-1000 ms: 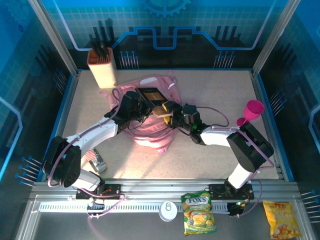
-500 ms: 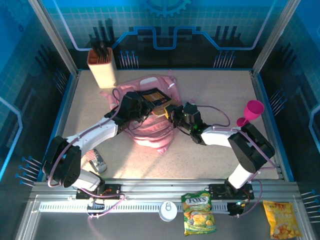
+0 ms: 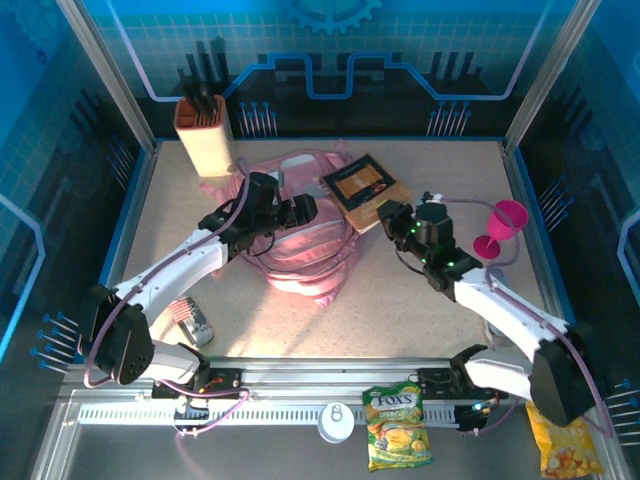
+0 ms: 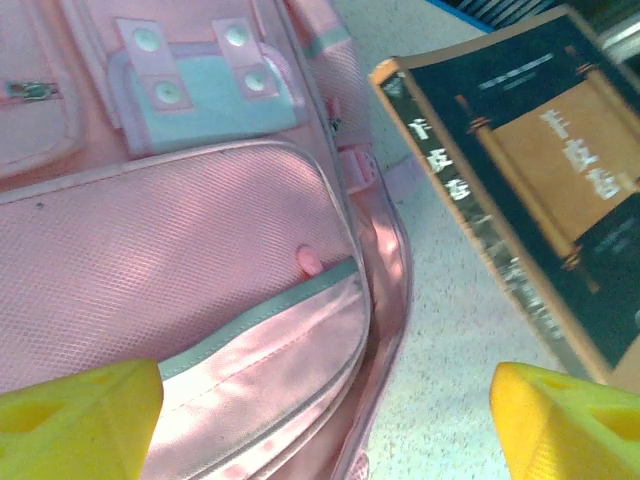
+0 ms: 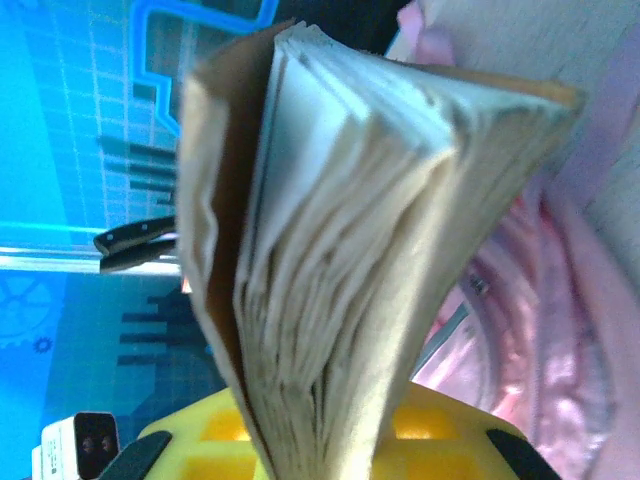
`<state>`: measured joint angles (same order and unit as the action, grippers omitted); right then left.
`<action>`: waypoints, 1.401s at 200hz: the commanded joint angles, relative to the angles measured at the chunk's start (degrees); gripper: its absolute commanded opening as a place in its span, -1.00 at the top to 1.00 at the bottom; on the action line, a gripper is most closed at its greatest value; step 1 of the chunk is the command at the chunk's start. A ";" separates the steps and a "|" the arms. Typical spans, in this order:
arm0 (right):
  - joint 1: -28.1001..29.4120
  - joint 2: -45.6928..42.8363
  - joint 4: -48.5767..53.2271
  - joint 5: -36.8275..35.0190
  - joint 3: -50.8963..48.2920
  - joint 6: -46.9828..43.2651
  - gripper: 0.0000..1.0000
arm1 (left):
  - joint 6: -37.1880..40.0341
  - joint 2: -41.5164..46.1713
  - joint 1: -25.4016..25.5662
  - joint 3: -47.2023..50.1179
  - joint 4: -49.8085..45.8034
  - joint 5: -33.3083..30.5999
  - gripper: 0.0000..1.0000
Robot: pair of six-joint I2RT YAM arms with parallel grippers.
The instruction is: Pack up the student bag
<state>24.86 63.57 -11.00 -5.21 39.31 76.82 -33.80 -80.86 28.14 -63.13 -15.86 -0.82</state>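
Currently right end effector clenched on book corner, beside student bag; left end effector released, empty. Advice: hold bag mouth wide, feed book edge-first.

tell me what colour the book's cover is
The book cover is black with a tan-orange scroll panel; the left wrist view shows it best.

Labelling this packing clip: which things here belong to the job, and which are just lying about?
Job: student bag; book, gripped by the right pincer.
Lying about: knife block; pink funnel; sweets packet; yellow snack packet.
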 commanded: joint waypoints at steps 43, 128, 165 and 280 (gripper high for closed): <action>-8.18 -11.82 16.27 -3.16 -0.74 -10.40 0.84 | 30.59 -9.21 8.02 -9.52 -16.11 -5.66 -0.71; -11.59 -13.82 18.49 -1.46 -2.20 -9.93 0.83 | 38.18 -22.02 11.71 -17.45 -27.30 -15.62 -0.09; -11.74 -13.61 17.99 -0.93 -2.48 -9.54 0.82 | 38.79 -25.78 11.98 -18.83 -26.95 -18.34 -0.01; -11.94 -14.17 18.03 -0.66 -3.19 -9.29 0.77 | 38.92 -29.00 12.07 -23.88 -28.79 -23.68 0.57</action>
<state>13.80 51.11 10.52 -5.56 35.42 67.46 4.91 -110.39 40.64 -85.17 -43.72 -22.55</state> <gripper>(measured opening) 0.163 0.260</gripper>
